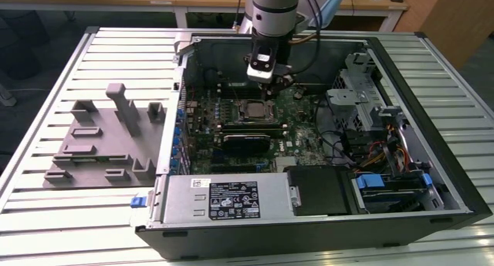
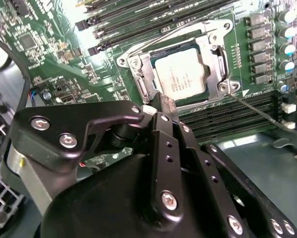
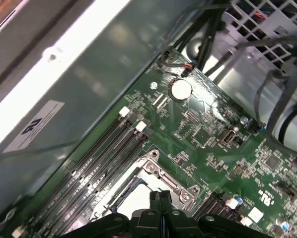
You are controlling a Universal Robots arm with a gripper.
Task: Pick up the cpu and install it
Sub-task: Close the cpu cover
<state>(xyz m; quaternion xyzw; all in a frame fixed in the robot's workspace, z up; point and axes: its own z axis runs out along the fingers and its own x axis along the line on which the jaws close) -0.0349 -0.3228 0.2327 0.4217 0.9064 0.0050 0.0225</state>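
Just above the board (image 2: 49, 54), my gripper (image 2: 163, 100) sits pinched shut, holding nothing; the cpu (image 2: 181, 74) lies in its socket (image 2: 138, 77). If I dip, I could scratch it or nudge it crooked.

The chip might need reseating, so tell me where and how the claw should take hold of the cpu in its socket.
Probably from straight above, pinching two opposite edges of the raised metal top plate of the cpu. It lies flat inside the socket frame, whose metal sides block a sideways approach. The claw, shut near it, would have to open first.
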